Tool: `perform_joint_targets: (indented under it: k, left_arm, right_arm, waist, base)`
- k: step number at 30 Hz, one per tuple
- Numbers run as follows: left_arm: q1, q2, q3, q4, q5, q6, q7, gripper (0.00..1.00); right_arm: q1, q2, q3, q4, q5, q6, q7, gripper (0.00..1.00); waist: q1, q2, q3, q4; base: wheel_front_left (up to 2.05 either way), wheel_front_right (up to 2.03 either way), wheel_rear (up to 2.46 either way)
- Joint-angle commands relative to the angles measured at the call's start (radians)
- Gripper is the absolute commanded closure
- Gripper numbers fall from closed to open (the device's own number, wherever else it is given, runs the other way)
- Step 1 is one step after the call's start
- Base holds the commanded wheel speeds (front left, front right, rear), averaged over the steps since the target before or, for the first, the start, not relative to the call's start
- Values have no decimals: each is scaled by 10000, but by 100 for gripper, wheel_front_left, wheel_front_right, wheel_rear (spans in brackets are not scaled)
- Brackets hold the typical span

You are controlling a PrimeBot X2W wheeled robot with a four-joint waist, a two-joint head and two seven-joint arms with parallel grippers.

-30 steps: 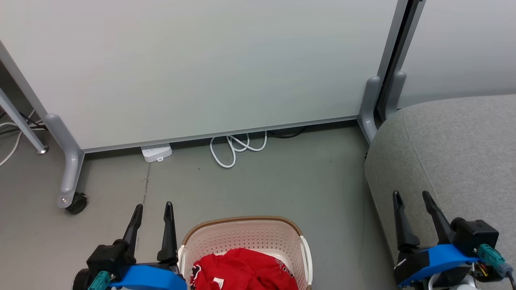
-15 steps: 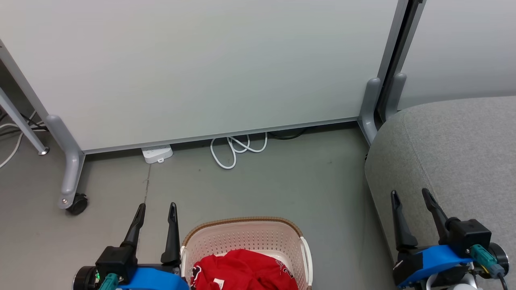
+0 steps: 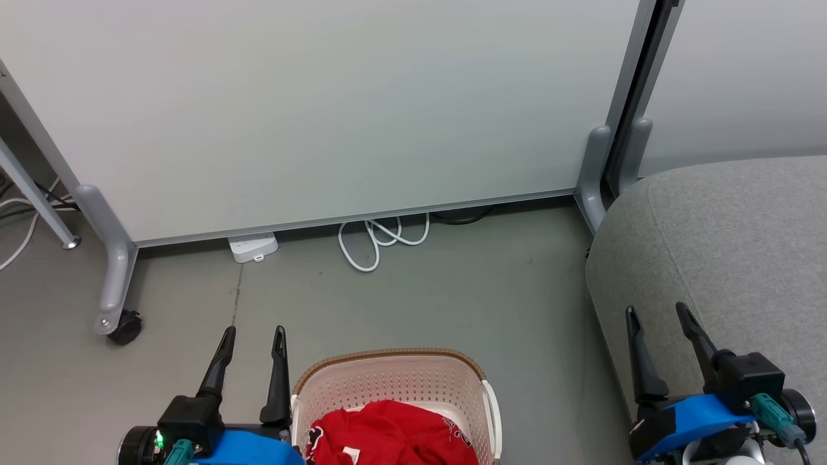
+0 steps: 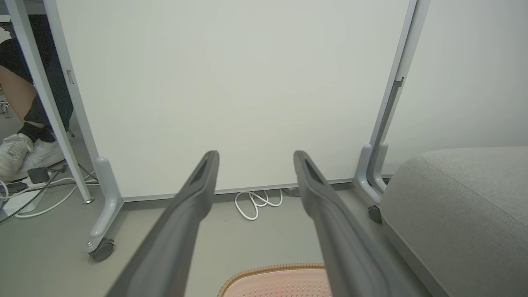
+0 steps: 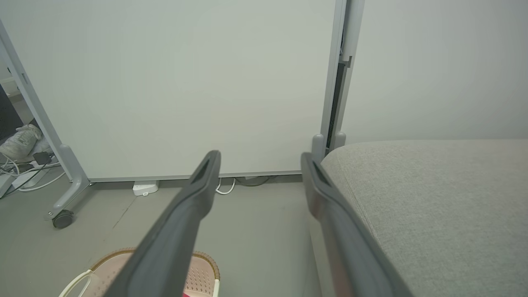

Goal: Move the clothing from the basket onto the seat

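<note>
basket (image 3: 394,387) and red clothing (image 3: 387,434) cut off by bottom edge

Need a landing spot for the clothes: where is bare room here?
The seat top, beside the panel, lies bare. The floor between basket and panel is free, except cable and power strip at the panel's foot. The basket is crowded with clothing.

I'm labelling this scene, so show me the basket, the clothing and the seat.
basket (image 3: 387,381), head view: on its perforated far wall.
clothing (image 3: 387,431), head view: on the middle of the red heap.
seat (image 3: 743,239), head view: on its grey upholstered top.
</note>
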Motion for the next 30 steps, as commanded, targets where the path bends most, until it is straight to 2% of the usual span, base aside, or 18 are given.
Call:
perform_joint_targets:
  k: [1,6,12,20,30]
  left_arm:
    - [-52,54,23,8,18,36,-35,0]
    - [73,54,10,75,56,-5,-35,0]
    - [-219,85,-81,458,161,-179,-33,0]
    - [-933,240,-326,1419,340,-411,-14,0]
    - [-2696,456,-804,3557,676,-790,319,0]
  right_arm:
    - [126,-48,12,-26,6,-3,-62,0]
    - [37,-47,96,-51,65,-3,-76,0]
    - [-415,-45,340,-166,136,-3,-162,0]
    - [-1209,-42,693,-259,240,-3,-396,0]
    - [-2440,-33,1145,-290,574,-3,-827,0]
  waist:
    - [0,0,8,-1]
    - [0,0,90,-114]
    - [0,0,741,-446]
    - [0,0,2154,-967]
    - [0,0,4604,-1910]
  base:
    - [0,0,0]
    - [0,0,0]
    - [0,0,0]
    - [0,0,0]
    - [0,0,0]
